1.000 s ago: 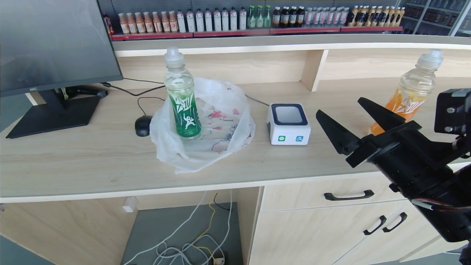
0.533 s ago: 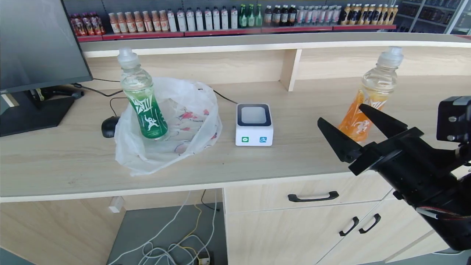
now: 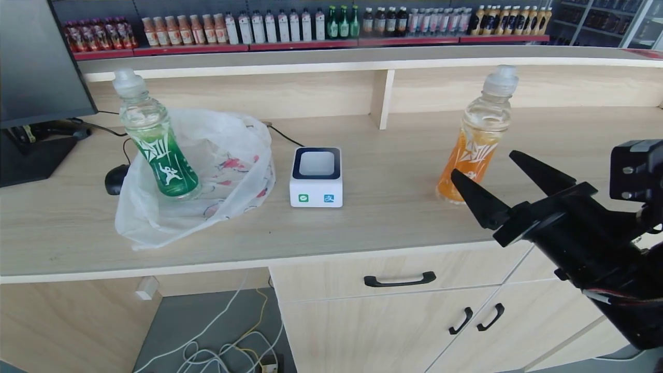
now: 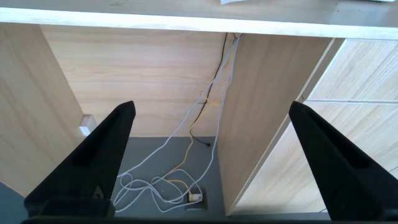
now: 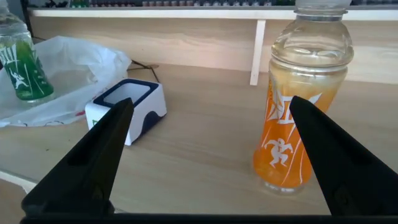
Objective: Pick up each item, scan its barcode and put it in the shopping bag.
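Note:
An orange drink bottle stands upright on the wooden counter, right of the white barcode scanner. My right gripper is open, held at the counter's front edge just short of the orange bottle, which stands a little to one side of the gap between its fingers. A green drink bottle stands upright inside the white plastic shopping bag left of the scanner. My left gripper is open and empty, below the counter and facing the floor cables.
A monitor and a black mouse sit at the counter's left end. A raised back ledge with a wooden divider borders the counter. Drawers with black handles lie below. Stocked store shelves are behind.
The head camera has panned right, so everything has slid left in view. The right gripper, still open, now stands closer in front of the orange bottle.

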Tool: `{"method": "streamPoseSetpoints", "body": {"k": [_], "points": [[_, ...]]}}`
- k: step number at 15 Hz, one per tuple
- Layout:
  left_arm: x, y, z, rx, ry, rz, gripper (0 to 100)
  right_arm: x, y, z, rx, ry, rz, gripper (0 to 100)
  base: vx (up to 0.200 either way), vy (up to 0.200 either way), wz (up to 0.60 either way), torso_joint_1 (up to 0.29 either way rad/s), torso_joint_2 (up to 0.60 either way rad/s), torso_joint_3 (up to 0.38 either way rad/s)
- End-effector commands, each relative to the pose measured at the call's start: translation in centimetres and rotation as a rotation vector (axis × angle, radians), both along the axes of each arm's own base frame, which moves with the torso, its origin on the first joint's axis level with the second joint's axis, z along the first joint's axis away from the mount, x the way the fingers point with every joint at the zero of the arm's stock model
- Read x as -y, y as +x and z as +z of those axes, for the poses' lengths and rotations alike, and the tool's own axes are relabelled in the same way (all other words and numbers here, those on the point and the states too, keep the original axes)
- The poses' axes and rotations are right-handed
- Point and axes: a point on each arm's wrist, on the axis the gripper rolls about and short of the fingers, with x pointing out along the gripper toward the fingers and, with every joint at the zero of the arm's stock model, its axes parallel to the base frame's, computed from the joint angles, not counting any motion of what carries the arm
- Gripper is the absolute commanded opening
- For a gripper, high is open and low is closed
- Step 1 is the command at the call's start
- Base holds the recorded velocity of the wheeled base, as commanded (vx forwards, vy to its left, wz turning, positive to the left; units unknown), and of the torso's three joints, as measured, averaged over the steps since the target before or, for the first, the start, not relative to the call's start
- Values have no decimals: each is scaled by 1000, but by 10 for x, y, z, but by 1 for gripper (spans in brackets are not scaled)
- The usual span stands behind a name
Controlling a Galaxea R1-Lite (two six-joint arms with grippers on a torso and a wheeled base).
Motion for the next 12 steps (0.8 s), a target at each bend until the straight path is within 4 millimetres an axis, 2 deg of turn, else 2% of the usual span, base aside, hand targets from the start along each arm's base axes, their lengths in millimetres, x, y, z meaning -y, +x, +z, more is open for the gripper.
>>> {"method": "streamPoseSetpoints", "body": {"k": [1, 3, 6, 10, 12], "points": [[0, 0, 0, 0, 0, 2, 100, 10, 7, -3, -10, -6, -51, 100, 0, 0, 0, 0, 0, 0], [0, 0, 0, 0, 0, 2, 100, 10, 9, -10, -38, -19, -54, 100, 0, 0, 0, 0, 0, 0], [0, 0, 0, 0, 0, 1, 100, 16, 30, -21, -78, -35, -112, 100, 0, 0, 0, 0, 0, 0], [0, 0, 0, 0, 0, 1, 100, 13, 45, -16, -51, -23, -119, 100, 0, 0, 0, 0, 0, 0], [0, 0, 0, 0, 0, 2, 100, 10, 59, -13, -34, -12, -126, 100, 0, 0, 0, 0, 0, 0]]}}
